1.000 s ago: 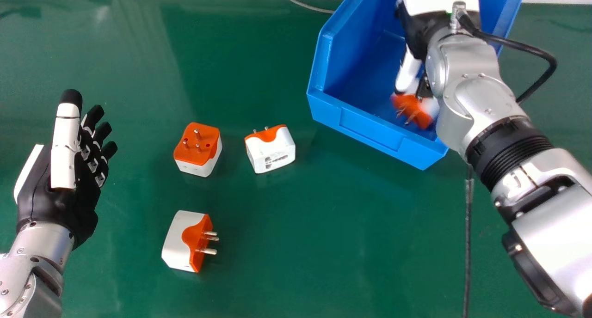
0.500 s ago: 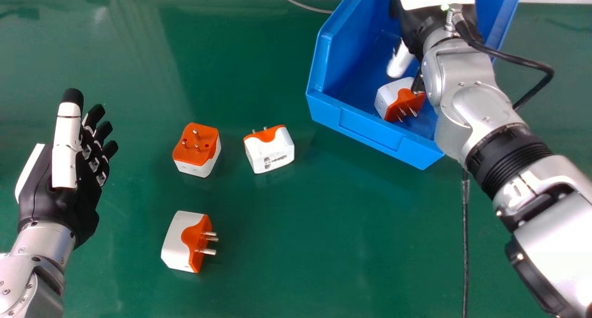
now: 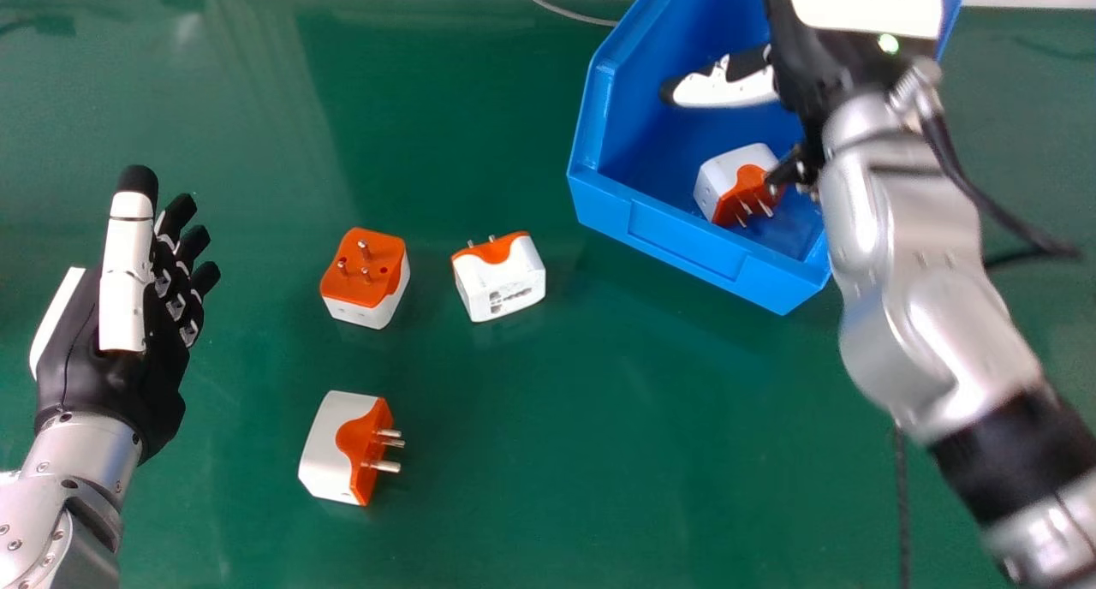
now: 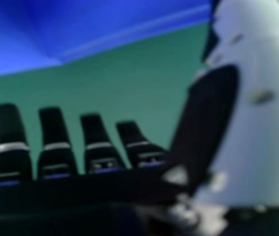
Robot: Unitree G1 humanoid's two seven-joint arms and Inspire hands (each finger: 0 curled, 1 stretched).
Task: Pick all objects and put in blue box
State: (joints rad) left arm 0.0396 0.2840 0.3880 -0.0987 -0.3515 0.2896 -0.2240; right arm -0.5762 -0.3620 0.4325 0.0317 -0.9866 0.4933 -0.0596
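The right hand (image 3: 723, 90) was found released over the blue box (image 3: 685, 240), thumb and fingers extended. One adapter (image 3: 717, 185) lay inside, toward the box's near end; contact with the fingers could not be determined. On the green table (image 3: 599, 443), left of the box, were a pins-up adapter (image 3: 364, 272), a white-faced adapter (image 3: 507, 279) just to its right, and a near adapter (image 3: 328, 448), pins facing right. The left hand (image 3: 103, 371) was at the left, relaxed.

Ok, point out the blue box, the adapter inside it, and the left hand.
Blue box (image 3: 685, 239): head view, front wall.
Adapter (image 3: 717, 178): head view, white body.
Left hand (image 3: 125, 272): head view, thumb.
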